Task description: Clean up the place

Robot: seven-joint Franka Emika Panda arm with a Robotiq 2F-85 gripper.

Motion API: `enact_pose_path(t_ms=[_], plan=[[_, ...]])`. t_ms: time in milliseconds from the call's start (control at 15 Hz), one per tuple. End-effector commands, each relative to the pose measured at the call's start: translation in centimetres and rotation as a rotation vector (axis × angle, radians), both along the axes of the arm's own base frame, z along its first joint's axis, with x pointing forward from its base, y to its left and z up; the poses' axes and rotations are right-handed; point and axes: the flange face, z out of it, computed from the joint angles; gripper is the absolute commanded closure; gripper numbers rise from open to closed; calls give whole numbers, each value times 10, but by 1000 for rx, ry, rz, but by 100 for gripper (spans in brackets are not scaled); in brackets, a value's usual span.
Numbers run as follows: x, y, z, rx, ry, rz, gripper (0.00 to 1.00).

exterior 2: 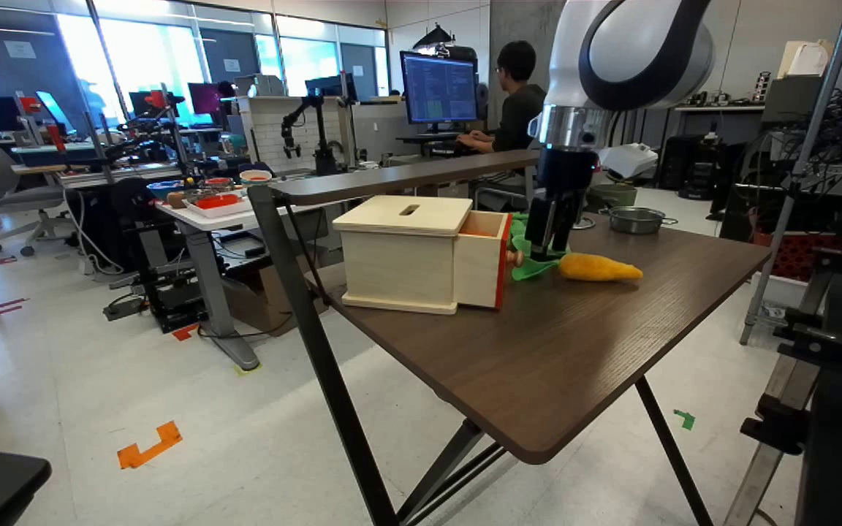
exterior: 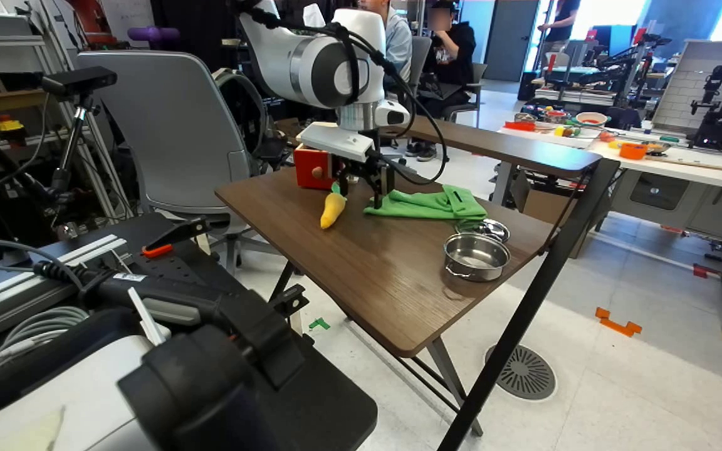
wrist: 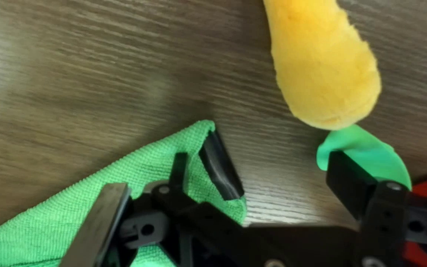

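Observation:
The place is a dark brown wood-look tabletop [exterior: 392, 275], also in an exterior view [exterior 2: 552, 365] and the wrist view [wrist: 87, 89]. A yellow plush carrot [exterior: 333, 210] with a green top lies on it; it shows in the wrist view [wrist: 323, 70]. A folded green cloth [exterior: 430, 205] with a black tag lies beside it, also in the wrist view [wrist: 69, 215]. My gripper [exterior: 362, 195] is open and low over the tabletop. In the wrist view [wrist: 261, 172] one finger is over the cloth's tagged end, the other over the carrot's green top. The cloth's tagged corner shows between the fingers.
A pale wooden box [exterior 2: 400, 263] has its red-fronted drawer [exterior 2: 481, 267] pulled out, close to the gripper. A steel pot [exterior: 477, 258] and a shiny lid [exterior: 492, 230] are near an edge. A raised brown shelf [exterior: 511, 147] runs along one side above the tabletop.

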Motion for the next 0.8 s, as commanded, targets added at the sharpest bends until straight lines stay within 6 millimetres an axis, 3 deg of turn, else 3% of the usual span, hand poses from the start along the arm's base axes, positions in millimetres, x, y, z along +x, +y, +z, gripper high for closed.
enact_pose_path(t_ms=[0,533,733], plan=[[6,6,-10,0,30,37,36],[7,12,-7,11,60,67,99],[6,12,-5,12,68,76,97]])
